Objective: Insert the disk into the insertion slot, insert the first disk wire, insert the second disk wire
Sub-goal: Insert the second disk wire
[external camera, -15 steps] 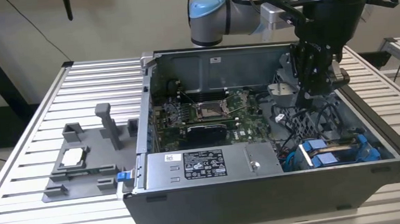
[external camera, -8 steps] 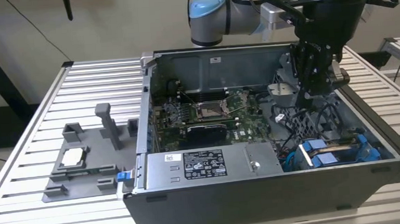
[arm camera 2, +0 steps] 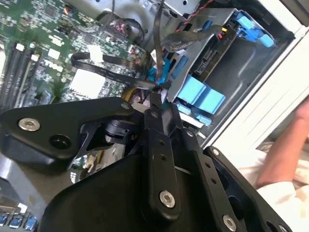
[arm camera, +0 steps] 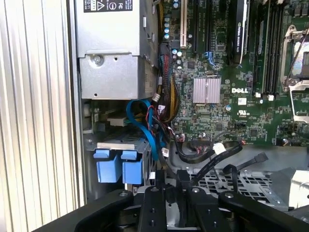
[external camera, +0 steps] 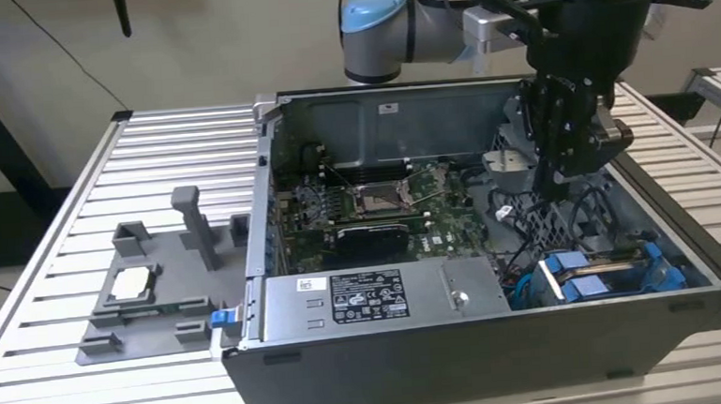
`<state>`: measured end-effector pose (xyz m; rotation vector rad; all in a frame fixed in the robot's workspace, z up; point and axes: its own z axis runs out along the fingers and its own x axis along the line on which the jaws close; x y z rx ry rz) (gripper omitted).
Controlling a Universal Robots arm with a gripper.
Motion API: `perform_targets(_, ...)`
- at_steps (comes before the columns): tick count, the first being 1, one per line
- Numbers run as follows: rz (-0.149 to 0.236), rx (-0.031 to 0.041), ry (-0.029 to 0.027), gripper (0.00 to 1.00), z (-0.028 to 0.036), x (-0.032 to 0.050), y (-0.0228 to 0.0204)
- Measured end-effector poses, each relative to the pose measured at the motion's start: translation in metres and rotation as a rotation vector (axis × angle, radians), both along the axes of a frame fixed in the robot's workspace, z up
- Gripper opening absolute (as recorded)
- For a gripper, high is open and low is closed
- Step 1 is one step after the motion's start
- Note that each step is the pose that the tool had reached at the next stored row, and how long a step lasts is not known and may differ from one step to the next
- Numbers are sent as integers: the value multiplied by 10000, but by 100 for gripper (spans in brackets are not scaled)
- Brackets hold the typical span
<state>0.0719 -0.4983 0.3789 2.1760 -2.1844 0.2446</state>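
Observation:
The disk (external camera: 605, 264), in its blue carrier, lies inside the insertion slot (external camera: 673, 275), the grey cage at the case's corner nearest the camera on the exterior view's right. Its blue tabs (arm camera: 118, 168) and connector edge (arm camera 2: 212, 53) show in both wrist views. My gripper (external camera: 558, 188) hangs inside the case just behind the cage. In the second wrist view the gripper (arm camera 2: 155, 95) is shut on a disk wire (arm camera 2: 157, 73), a short way from the disk's connector edge. A black flat wire (arm camera 2: 104, 62) curls beside it. A blue wire (arm camera: 143, 123) runs down toward the gripper (arm camera: 164, 180).
The grey power-supply box (external camera: 366, 295) fills the case front beside the cage. The motherboard (external camera: 374, 206) lies behind it. A grey fixture tray (external camera: 141, 292) sits on the slatted table at the exterior view's left. A person's arm (arm camera 2: 289, 145) shows beyond the case wall.

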Motion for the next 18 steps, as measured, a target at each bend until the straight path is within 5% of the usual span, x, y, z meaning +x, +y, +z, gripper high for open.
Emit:
perform_targets(3, 45, -395, -76, 25, -6, -10, 29)
perform_targets(5, 90, -592, -133, 25, -13, -16, 45)
perform_targets(10, 235, -633, -277, 25, -47, -30, 109)
perform_targets(18, 248, -634, -288, 25, -81, -43, 116)
